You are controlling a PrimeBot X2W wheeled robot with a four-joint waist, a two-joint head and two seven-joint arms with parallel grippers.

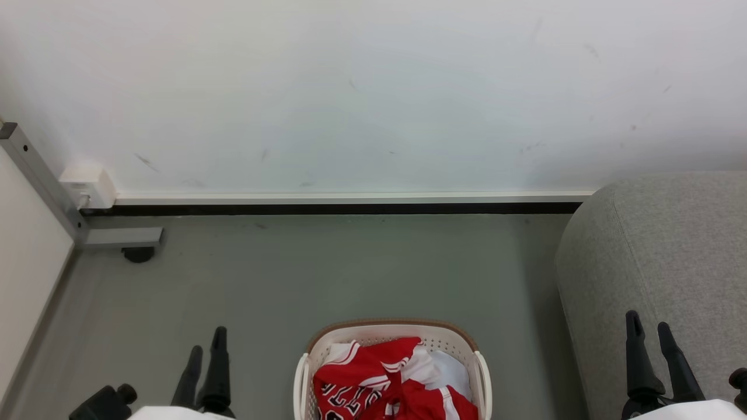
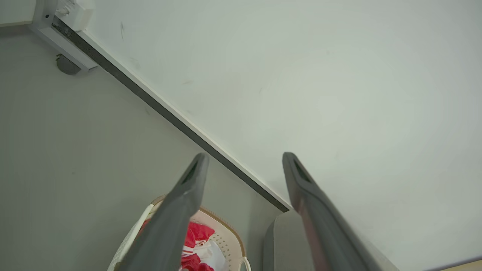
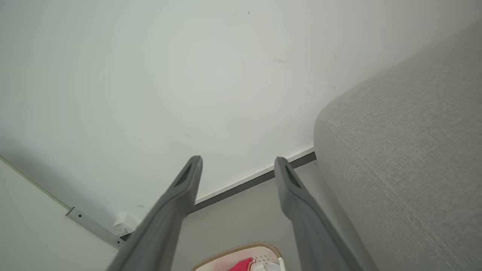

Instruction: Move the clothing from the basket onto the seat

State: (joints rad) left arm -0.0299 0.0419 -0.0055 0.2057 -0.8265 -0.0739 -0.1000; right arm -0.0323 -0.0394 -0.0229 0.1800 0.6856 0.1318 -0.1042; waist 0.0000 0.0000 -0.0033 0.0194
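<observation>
The off-white basket (image 1: 390, 333) with a brown rim sits on the grey floor at the bottom centre of the head view. Red clothing (image 1: 373, 379) with white trim and black-and-white lettering lies bunched inside it, over a white piece. The grey woven seat (image 1: 659, 256) stands to the right. My left gripper (image 1: 205, 344) is open at the lower left, left of the basket. My right gripper (image 1: 649, 326) is open at the lower right, in front of the seat. Both wrist views show spread fingers with nothing between them: the left (image 2: 244, 160) over basket (image 2: 229, 237) and clothing (image 2: 194, 233), the right (image 3: 237, 163) beside seat (image 3: 406, 158) and basket (image 3: 237, 253).
A white wall (image 1: 373, 93) with a dark baseboard (image 1: 332, 208) runs across the back. At the left stands a white panel on a metal frame (image 1: 41, 181) with a black foot (image 1: 138, 254) and a white socket box (image 1: 87, 185). Grey floor (image 1: 327, 274) lies between basket and wall.
</observation>
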